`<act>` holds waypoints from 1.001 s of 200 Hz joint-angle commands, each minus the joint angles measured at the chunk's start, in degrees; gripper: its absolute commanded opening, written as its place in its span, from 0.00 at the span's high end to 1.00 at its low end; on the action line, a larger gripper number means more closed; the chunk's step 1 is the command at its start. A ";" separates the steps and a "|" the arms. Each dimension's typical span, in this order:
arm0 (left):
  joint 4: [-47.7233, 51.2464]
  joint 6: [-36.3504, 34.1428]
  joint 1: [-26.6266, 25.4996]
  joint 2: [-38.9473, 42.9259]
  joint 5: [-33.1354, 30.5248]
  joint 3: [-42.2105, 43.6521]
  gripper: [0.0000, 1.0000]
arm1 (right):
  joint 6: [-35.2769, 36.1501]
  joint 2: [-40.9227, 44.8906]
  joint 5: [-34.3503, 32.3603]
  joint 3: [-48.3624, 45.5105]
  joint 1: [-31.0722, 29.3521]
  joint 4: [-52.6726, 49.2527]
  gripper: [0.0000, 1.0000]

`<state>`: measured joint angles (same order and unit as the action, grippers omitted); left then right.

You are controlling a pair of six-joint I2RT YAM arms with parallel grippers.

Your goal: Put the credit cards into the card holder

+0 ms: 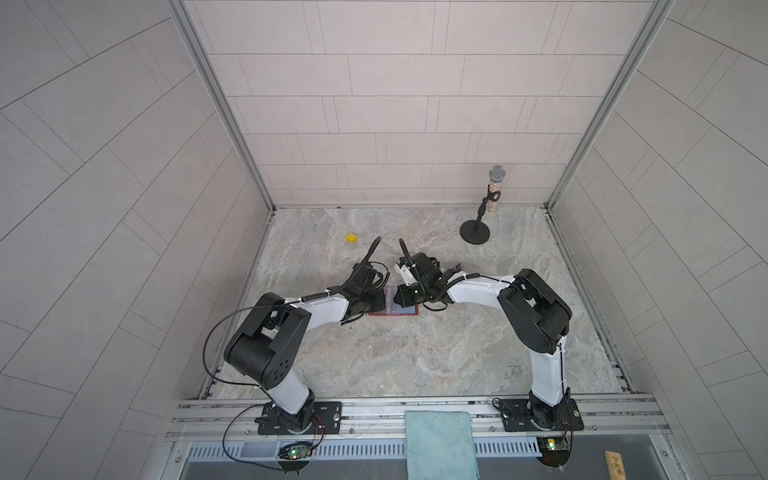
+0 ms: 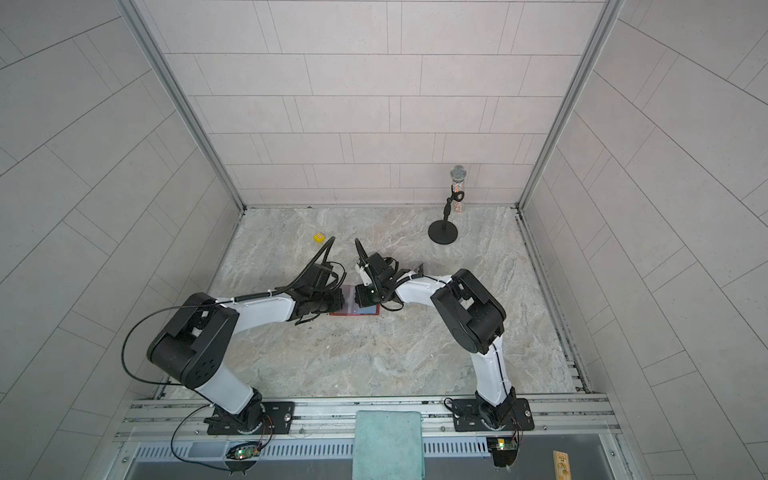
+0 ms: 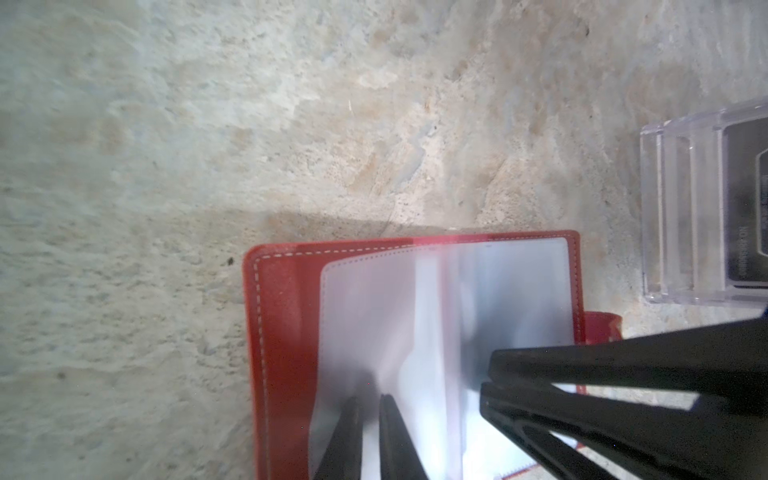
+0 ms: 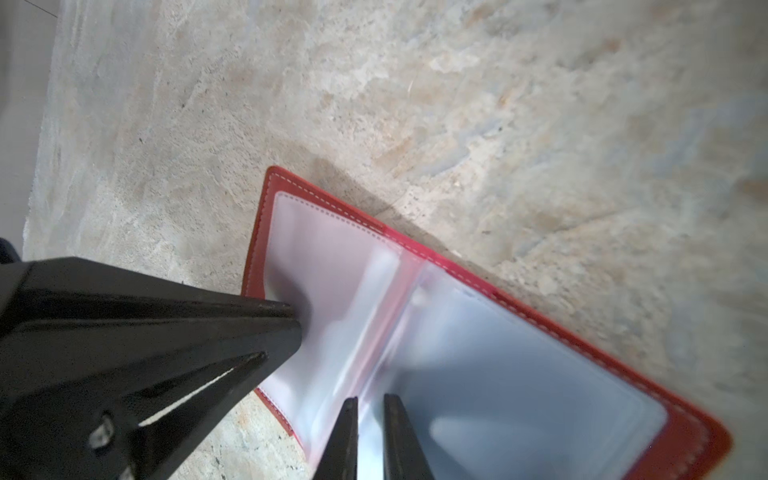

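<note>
Card holder (image 3: 282, 332) lies open, red cover down, on the marble table (image 3: 208, 124), with its clear sleeves lying flat. Left gripper (image 3: 369, 399) is over the card holder's left half, fingers drawn nearly together but holding nothing. Right gripper (image 4: 370, 399) is by the card holder's spine, fingers likewise nearly together, holding nothing. Credit cards (image 3: 748, 199), dark and too blurred to count, sit in a clear acrylic stand (image 3: 681, 216) near the card holder's snap-tab edge, not touching it. Yellow cube (image 1: 352, 237) sits well apart from the card holder.
</note>
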<state>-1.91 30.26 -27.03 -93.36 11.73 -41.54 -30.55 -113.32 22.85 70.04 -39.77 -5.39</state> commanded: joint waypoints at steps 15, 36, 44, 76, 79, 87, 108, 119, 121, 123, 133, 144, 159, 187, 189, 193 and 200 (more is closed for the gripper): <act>2.53 0.41 0.16 -1.56 -2.43 2.33 0.84 | 1.12 2.75 -4.37 -1.46 -0.31 -3.49 0.84; 2.66 0.35 0.21 -0.95 -2.56 2.75 0.84 | 0.93 2.31 -7.50 -1.48 -0.31 -5.39 0.85; 2.65 0.34 0.17 -0.63 -2.52 2.86 0.84 | 0.93 2.10 -8.09 -1.56 -0.31 -5.75 0.85; 2.16 0.47 0.17 -0.04 0.46 2.45 0.84 | 0.65 2.32 -7.89 -2.08 -0.31 -5.86 0.85; 2.05 0.43 0.20 0.06 0.87 2.35 0.84 | 0.74 2.50 -7.72 -2.13 -0.31 -5.80 0.85; 1.91 0.45 0.20 0.39 1.85 2.01 0.84 | 0.82 3.27 -7.19 -2.28 -0.31 -5.56 0.85; 2.82 -0.05 0.14 2.12 4.28 0.15 0.79 | 1.63 6.31 -6.61 -2.62 -0.31 -5.59 0.83; 4.25 -0.69 0.20 3.31 5.06 -1.39 0.76 | 2.27 8.20 -6.58 -2.63 -0.31 -6.07 0.81; 4.52 -0.94 0.17 3.55 5.28 -1.67 0.75 | 2.41 8.53 -6.63 -2.63 -0.31 -6.22 0.81; 4.92 -1.07 0.19 3.78 5.49 -2.05 0.74 | 2.53 8.90 -6.73 -2.63 -0.27 -6.39 0.81; 6.52 -2.05 0.15 4.75 6.35 -3.86 0.72 | 2.96 10.66 -7.16 -2.48 -0.22 -7.24 0.80; 8.36 -2.92 0.21 5.65 7.17 -5.74 0.70 | 3.51 12.34 -7.90 -2.54 -0.06 -8.23 0.78; 10.07 -3.41 0.16 6.33 8.47 -7.92 0.68 | 4.17 14.39 -8.63 -2.51 0.38 -9.74 0.76; 10.54 -2.33 0.05 5.38 12.60 -11.71 0.63 | 6.34 17.39 -10.91 -2.23 2.13 -13.17 0.73; 10.46 -2.14 0.04 5.16 12.92 -11.94 0.63 | 6.43 17.53 -11.12 -2.20 2.32 -13.51 0.73; 10.29 -1.87 -0.02 4.89 13.49 -12.45 0.62 | 6.55 17.80 -11.43 -2.10 2.80 -14.17 0.73; 10.10 -1.47 -0.31 4.31 14.09 -13.29 0.60 | 6.96 18.44 -11.81 -2.17 3.68 -15.00 0.73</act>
<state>6.37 28.40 -27.03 -88.40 21.52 -51.99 -26.04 -97.12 14.44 67.44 -38.48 -14.92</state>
